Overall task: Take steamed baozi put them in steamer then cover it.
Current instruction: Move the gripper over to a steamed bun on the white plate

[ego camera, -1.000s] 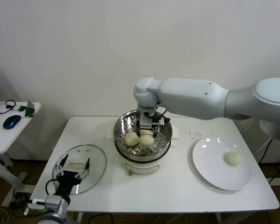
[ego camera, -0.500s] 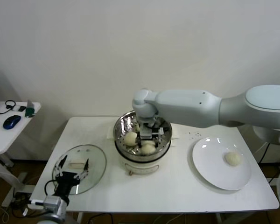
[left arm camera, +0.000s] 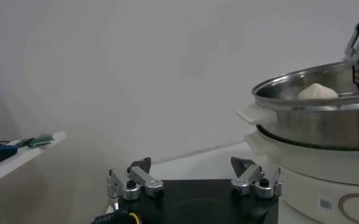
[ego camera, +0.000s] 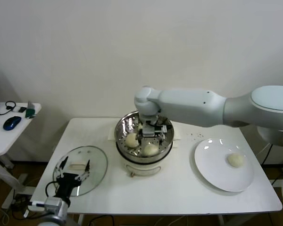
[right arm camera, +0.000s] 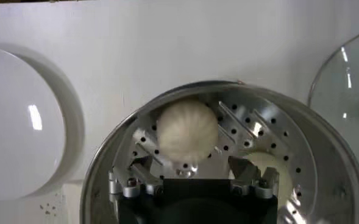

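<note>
The steel steamer (ego camera: 124, 145) stands mid-table on its white base. Three baozi show on its perforated tray, one on the left (ego camera: 132, 139), one at the front and one at the back. My right gripper (ego camera: 149, 133) hangs open inside the pot, just above and behind the front baozi. In the right wrist view the gripper (right arm camera: 191, 170) is empty, with one baozi (right arm camera: 186, 131) beyond its fingertips and another (right arm camera: 269, 173) beside it. One baozi (ego camera: 235, 160) lies on the white plate (ego camera: 212, 169). The glass cover (ego camera: 92, 162) lies flat at the left. My left gripper (ego camera: 74, 175) is open at the cover's near edge.
The left wrist view shows the left gripper (left arm camera: 191, 175) low, with the steamer (left arm camera: 325, 131) ahead. A side table (ego camera: 9, 132) with a mouse and small items stands at the far left. The wall is close behind the table.
My right gripper lowered a baozi onto the front of the steamer tray, opened, and rose slightly off it. The left arm has not moved.
</note>
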